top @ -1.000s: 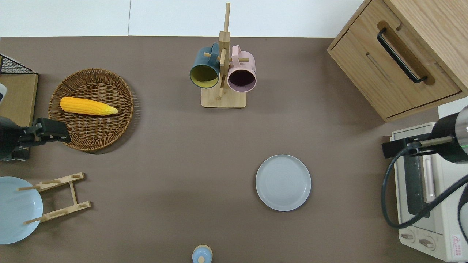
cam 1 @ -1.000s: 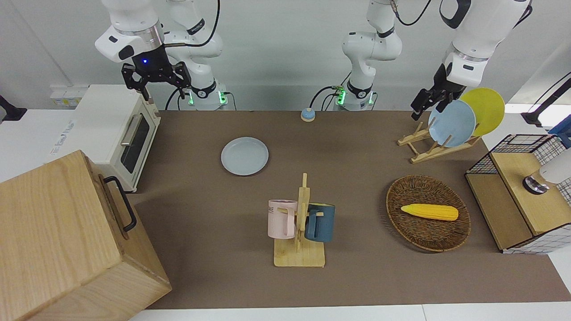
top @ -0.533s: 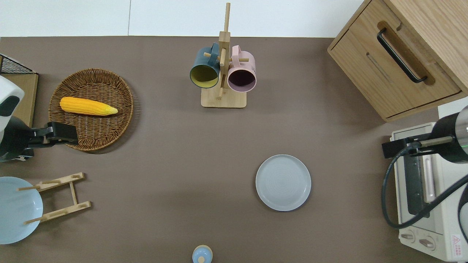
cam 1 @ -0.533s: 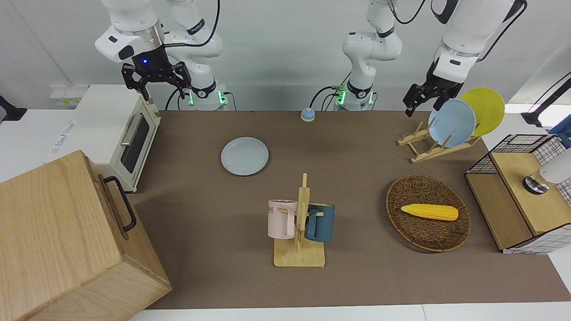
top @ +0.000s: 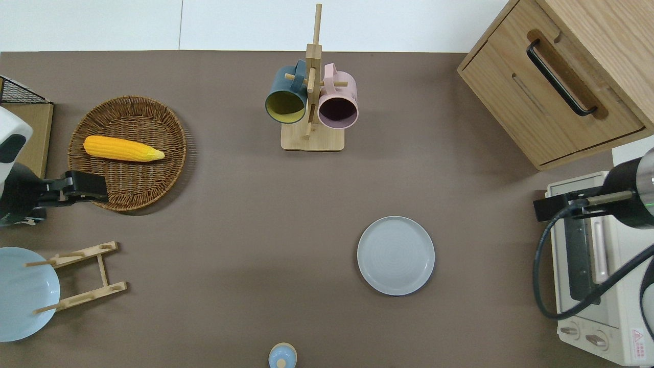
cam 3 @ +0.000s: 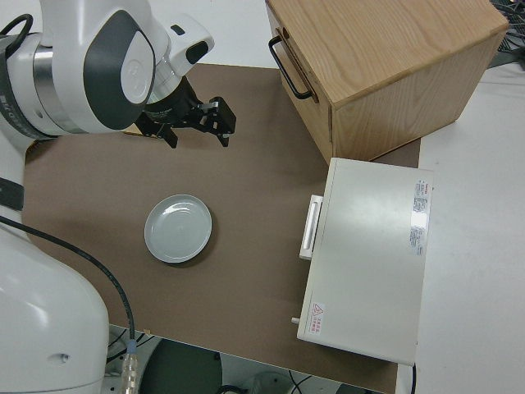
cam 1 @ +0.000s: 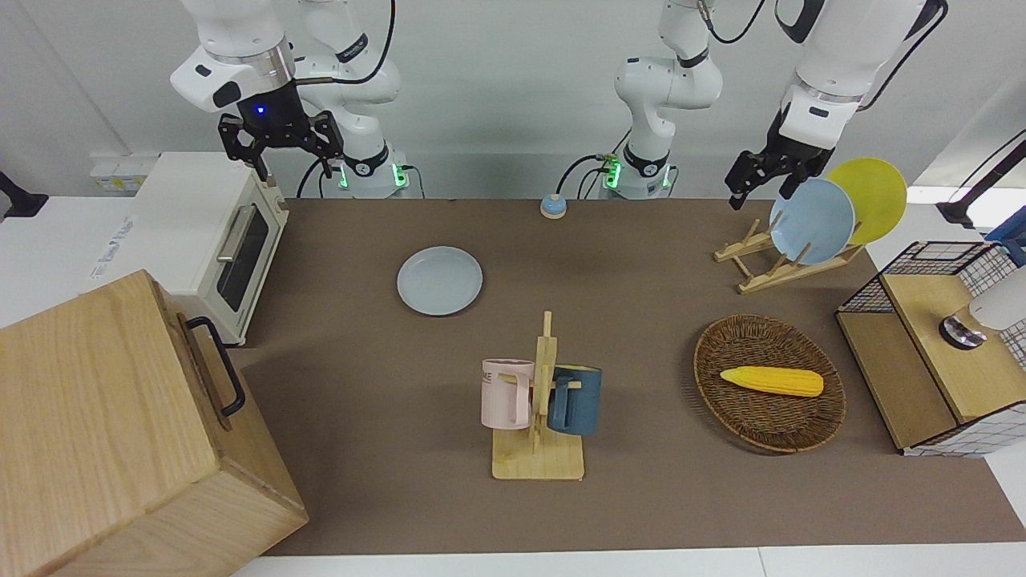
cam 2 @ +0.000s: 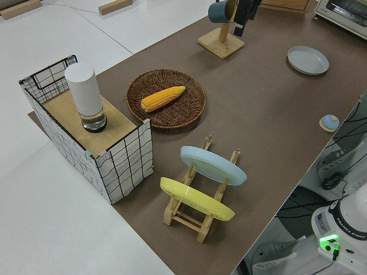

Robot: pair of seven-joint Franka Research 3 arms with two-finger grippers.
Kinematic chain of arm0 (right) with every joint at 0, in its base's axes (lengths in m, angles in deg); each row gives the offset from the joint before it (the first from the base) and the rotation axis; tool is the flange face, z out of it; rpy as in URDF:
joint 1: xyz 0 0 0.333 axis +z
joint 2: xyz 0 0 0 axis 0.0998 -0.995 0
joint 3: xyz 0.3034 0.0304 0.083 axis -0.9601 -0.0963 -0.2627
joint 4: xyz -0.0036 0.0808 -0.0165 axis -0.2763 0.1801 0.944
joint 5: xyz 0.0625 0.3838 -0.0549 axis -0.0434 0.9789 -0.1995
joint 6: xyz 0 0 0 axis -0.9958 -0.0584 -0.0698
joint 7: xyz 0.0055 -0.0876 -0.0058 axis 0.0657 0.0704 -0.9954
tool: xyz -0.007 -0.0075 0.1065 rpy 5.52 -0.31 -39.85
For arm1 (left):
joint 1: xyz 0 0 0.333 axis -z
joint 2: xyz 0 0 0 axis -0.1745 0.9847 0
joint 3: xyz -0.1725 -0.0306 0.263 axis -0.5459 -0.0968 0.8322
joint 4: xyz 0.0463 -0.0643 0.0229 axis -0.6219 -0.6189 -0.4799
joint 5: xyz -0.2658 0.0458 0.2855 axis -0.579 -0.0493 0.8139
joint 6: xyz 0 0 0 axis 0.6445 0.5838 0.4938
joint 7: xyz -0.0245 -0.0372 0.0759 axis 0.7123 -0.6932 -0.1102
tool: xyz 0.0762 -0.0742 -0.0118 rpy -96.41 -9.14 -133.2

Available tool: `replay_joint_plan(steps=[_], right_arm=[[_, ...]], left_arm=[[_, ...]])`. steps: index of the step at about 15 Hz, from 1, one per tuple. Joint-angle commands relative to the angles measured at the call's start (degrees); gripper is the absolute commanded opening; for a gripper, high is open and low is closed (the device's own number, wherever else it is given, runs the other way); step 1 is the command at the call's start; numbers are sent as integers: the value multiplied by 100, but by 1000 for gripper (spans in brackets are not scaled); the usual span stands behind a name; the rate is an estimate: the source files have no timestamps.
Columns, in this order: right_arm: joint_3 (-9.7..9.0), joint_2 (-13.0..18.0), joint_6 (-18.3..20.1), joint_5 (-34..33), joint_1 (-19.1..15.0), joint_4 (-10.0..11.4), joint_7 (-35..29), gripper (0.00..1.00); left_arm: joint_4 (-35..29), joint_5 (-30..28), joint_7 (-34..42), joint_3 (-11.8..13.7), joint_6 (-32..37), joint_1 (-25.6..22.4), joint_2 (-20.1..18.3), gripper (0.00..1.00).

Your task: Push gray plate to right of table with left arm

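Note:
The gray plate [cam 1: 440, 280] [top: 396, 255] [cam 2: 308, 59] [cam 3: 178, 228] lies flat on the brown table [cam 1: 641, 264], toward the right arm's end and a little nearer to the robots than the mug stand. My left gripper [cam 1: 759, 192] [top: 89, 186] hangs in the air with its fingers apart and nothing between them. It is over the wicker basket's rim nearest the robots, a long way from the plate. My right gripper [cam 1: 280, 156] [cam 3: 198, 135] is parked and open.
A mug stand [top: 311, 102] with two mugs stands mid-table. The wicker basket [top: 127, 153] holds a corn cob. A wooden rack [cam 1: 789, 256] holds a sky-blue and a yellow plate. A toaster oven [cam 1: 200, 232], wooden cabinet [cam 1: 120, 433], wire crate [cam 1: 938, 336] and small bell [cam 1: 553, 206] ring the table.
The left gripper has risen a little and shifted slightly toward the table's middle, mostly before half a second ago. The gray plate and the right arm have not moved.

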Motion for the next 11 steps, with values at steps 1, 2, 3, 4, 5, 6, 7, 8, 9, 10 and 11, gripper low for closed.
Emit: replay_joint_plan(steps=[1,2,3,4,5,6,7,8,9,10,11], right_arm=[[-14,41,8,14,-39,23,113,996],[-14,41,8,14,-39,23,113,996],[-6,41,8,14,-39,23,113,996],[-6,41,8,14,-39,23,113,996],[-6,41,8,14,-39,23,113,996],[-14,41,8,14,-39,23,113,996],[-6,41,8,14,-39,23,113,996],[-6,41,8,14,-39,23,113,996],[-6,41,8,14,-39,23,113,996],[-14,41,8,14,-39,23,113,996],[-6,41,8,14,-39,23,113,996]], left_arm=[[119,75,87,-70,139,-71,29,993],[119,75,69,-61,139,-71,29,993],[119,92,52,-61,139,-71,29,993],[127,118,69,-35,139,-71,37,993],[127,75,87,26,139,-71,37,993],[127,57,87,61,139,-71,29,993],[127,75,95,70,131,-89,29,993],[127,109,96,27,139,-89,37,993],[127,119,87,18,139,-89,37,993],[127,127,87,9,139,-89,37,993],[127,127,95,9,148,-89,29,993]])
